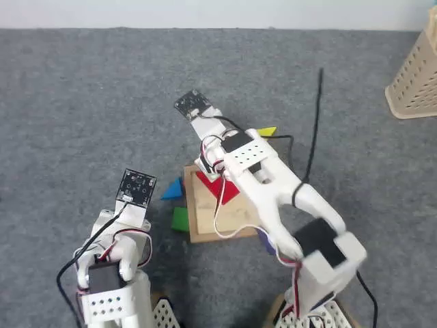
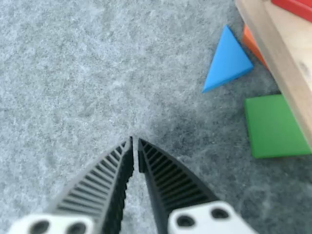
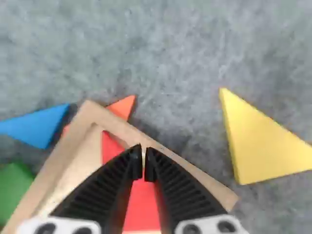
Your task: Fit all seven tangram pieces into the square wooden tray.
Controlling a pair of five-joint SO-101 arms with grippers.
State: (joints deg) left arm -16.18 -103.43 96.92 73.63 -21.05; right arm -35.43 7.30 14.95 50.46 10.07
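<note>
— Nearest the lens is the left gripper (image 2: 135,141); its jaws are pressed together with nothing between them, hanging over bare carpet (image 2: 73,73).

— And the pieces it could take?

— The blue triangle (image 2: 226,61) and the green piece (image 2: 273,126) lie on the carpet just beside the tray (image 2: 273,44), between that arm and the tray's near edge; an orange piece (image 2: 249,41) peeks out from under the same edge.

— The right gripper (image 3: 143,148)?

— Closed to a slit too, empty as far as I can see; it hangs over a corner of the tray, above the red piece (image 3: 111,146) lying inside; the yellow triangle (image 3: 258,146) sits on the carpet beyond that corner, apart from the tray.

— So who goes for what?

— I'd judge blue and green fall to the left arm, yellow to the right; the blue one's long side slants toward the tray, so the left jaws must first open, then turn across it.
</note>
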